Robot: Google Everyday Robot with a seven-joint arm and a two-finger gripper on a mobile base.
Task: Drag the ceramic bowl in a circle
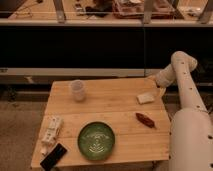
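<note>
The ceramic bowl is a wide, shallow green dish with a pale leaf pattern inside. It sits near the front edge of the wooden table, slightly left of centre. My gripper hangs at the table's far right corner, at the end of the white arm that bends down from an elbow. It is open with nothing in it, and far from the bowl, which nothing touches.
A small whitish cup stands at the back left. A white packet and a red-brown snack lie on the right. A white pack and a black phone lie at the front left. My white body stands beside the right edge.
</note>
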